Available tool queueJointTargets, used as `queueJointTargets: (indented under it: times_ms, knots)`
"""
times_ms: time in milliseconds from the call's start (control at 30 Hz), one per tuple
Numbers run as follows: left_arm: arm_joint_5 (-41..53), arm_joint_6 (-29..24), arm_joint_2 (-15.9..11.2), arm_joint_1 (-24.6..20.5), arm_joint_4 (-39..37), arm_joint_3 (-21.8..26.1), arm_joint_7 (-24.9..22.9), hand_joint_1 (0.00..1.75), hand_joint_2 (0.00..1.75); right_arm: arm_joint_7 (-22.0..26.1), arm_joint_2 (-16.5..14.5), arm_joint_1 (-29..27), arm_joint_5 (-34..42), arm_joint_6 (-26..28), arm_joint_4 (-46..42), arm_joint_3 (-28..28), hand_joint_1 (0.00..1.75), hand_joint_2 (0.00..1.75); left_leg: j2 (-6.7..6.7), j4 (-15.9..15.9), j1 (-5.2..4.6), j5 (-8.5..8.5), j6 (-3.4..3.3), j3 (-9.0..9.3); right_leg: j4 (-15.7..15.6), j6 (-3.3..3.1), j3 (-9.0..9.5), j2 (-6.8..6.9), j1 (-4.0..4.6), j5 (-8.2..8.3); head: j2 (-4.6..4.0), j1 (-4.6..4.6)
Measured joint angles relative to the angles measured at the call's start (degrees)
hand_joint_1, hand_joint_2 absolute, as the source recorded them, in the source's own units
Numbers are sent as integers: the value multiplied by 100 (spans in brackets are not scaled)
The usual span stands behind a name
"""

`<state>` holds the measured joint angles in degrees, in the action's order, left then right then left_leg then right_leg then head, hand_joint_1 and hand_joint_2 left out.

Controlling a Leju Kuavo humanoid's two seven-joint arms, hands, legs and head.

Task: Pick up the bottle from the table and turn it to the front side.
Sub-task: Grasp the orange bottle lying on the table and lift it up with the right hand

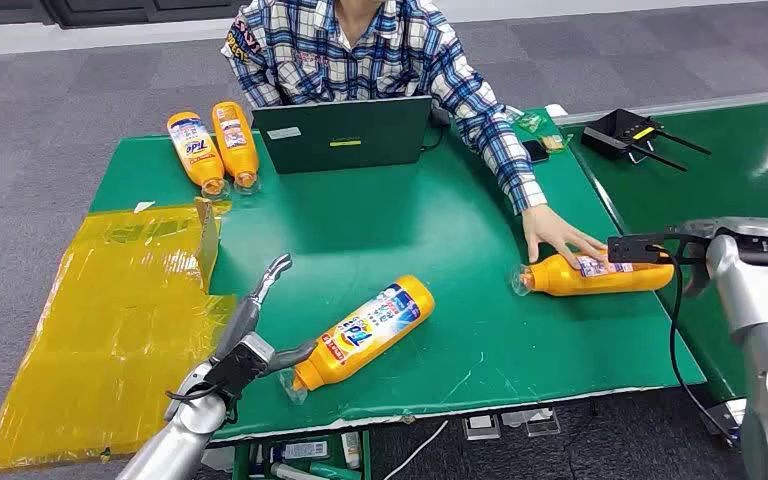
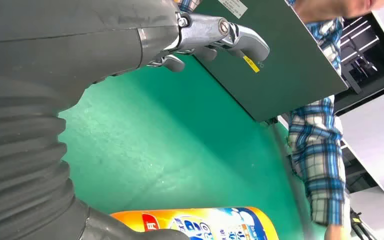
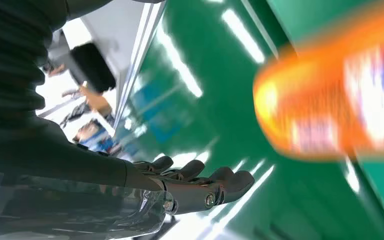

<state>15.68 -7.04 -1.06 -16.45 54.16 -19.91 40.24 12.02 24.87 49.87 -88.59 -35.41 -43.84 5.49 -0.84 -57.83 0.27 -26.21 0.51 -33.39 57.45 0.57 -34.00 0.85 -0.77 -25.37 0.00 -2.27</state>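
Observation:
An orange bottle (image 1: pixel 365 330) lies on its side on the green table (image 1: pixel 440 220) near the front edge, with its blue and white label up and its cap toward me. My left hand (image 1: pixel 250 340) is open just to its left, fingers (image 2: pixel 215 37) stretched out above the table and thumb beside the bottle (image 2: pixel 200 227). At the right edge lies a second orange bottle (image 1: pixel 600 272). A person's hand (image 1: pixel 558 238) rests on its neck end. My right hand (image 1: pixel 645 248) hovers open at its other end, with fingers (image 3: pixel 200 185) straight and the bottle (image 3: pixel 330 100) blurred beyond them.
Two more orange bottles (image 1: pixel 195 150) (image 1: pixel 235 140) lie at the back left. A dark green laptop (image 1: pixel 345 133) stands at the back, with the person behind it. A yellow sheet (image 1: pixel 110 320) covers the left part. A black device (image 1: pixel 625 132) sits at the back right.

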Motion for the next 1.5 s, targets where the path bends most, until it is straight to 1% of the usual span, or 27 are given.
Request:
queueJointTargets:
  times_ms: [133, 267, 500, 567, 667, 767, 867, 1000, 1367, 1500]
  knots:
    - [-17, -1, 11, -20, 0, 0, -1, 0, 175, -45, -55, 137, 0, 0, -215, -223, 0, 175, -2, 0, 1, 1, -1, 1, 0, 0, 1, 3, 2, 0, 0, -2]
    - [-36, -17, 23, -44, -6, 0, 0, 0, 175, 46, -149, 313, 0, 0, -378, -445, 0, 175, -4, 0, 0, 2, -2, -1, 0, 0, 1, 4, 1, 0, -1, -1]
    - [-157, -92, 40, -70, -15, -2, 0, 0, 175, 91, -389, 717, 53, 0, -297, -912, 0, 175, -5, 0, 3, 4, 0, 3, 0, 0, 2, 5, 4, 0, -1, -2]
    - [-192, -115, 39, -63, -15, -2, 0, 0, 175, 80, -434, 735, 232, 0, -232, -1007, 0, 175, -7, 0, 3, 4, 0, 2, 0, 0, 3, 6, 4, 0, -1, -2]
    - [-224, -140, 33, -52, -13, -2, 0, 0, 175, -11, -448, 743, 677, 0, -90, -1290, 0, 175, -5, 0, 3, 4, 1, 3, 0, 0, 2, 4, 3, 0, -1, -1]
    - [-217, -134, 27, -40, -3, -2, 0, 0, 175, 37, -458, 756, 797, 0, 104, -1479, 0, 175, -7, 0, 2, 4, 1, 2, -1, 0, 2, 6, 2, 0, -1, -2]
    - [-162, -103, 23, -17, 16, -2, 0, 0, 175, 246, -495, 788, 607, -1, 395, -1512, 0, 175, -7, 0, 2, 4, 0, 1, -1, 0, 2, 6, 2, 0, -1, -2]
    - [-152, -98, 21, -12, 17, -2, 0, 0, 175, 381, -572, 815, 460, 0, 825, -1506, 0, 175, -7, 0, 2, 4, 1, 2, -1, 0, 1, 5, 2, 0, 0, -1]
    - [-157, -105, 8, -3, 17, -2, 0, 0, 175, 399, -679, 815, 472, 0, 1248, -1480, 0, 175, -7, 0, 2, 4, 1, 2, 0, 0, 0, 5, 3, 0, -1, -2]
    - [-183, -121, -2, 0, 17, -2, 0, 0, 175, 431, -706, 799, 612, 0, 1376, -1478, 0, 175, -7, 0, 2, 4, 1, 1, -1, 0, 0, 6, 3, 0, 0, -2]
